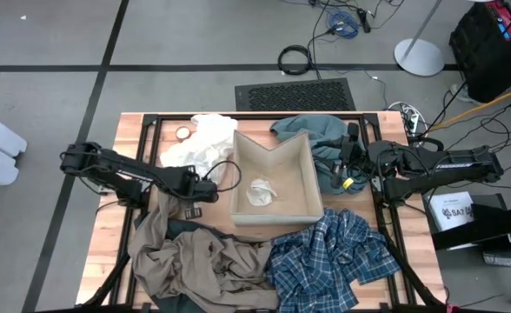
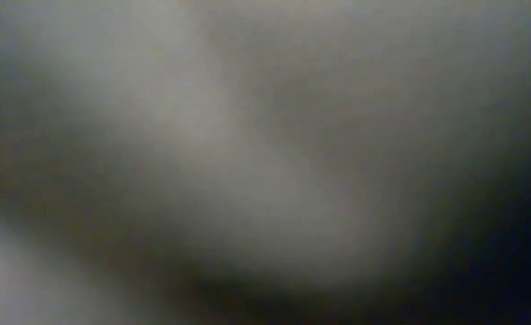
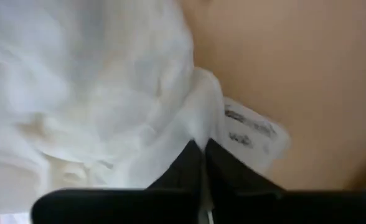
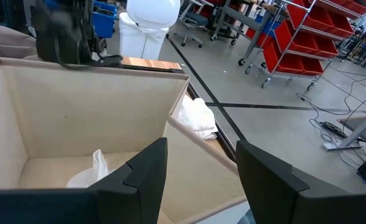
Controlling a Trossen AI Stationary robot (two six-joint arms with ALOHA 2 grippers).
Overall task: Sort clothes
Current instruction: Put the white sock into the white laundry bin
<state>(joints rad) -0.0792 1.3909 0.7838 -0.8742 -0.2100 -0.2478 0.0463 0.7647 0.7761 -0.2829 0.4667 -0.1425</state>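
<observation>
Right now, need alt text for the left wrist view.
The left claw is closed on the edge of the white garment, pinching it beside a printed label; a plain beige surface fills the background.

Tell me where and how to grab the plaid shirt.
Grip a raised fold near the middle of the blue-and-white plaid shirt, coming straight down from above. It lies crumpled and spread on the table's front right, with ridges that fingers can pinch; its left edge overlaps the khaki garment, so avoid that side.
</observation>
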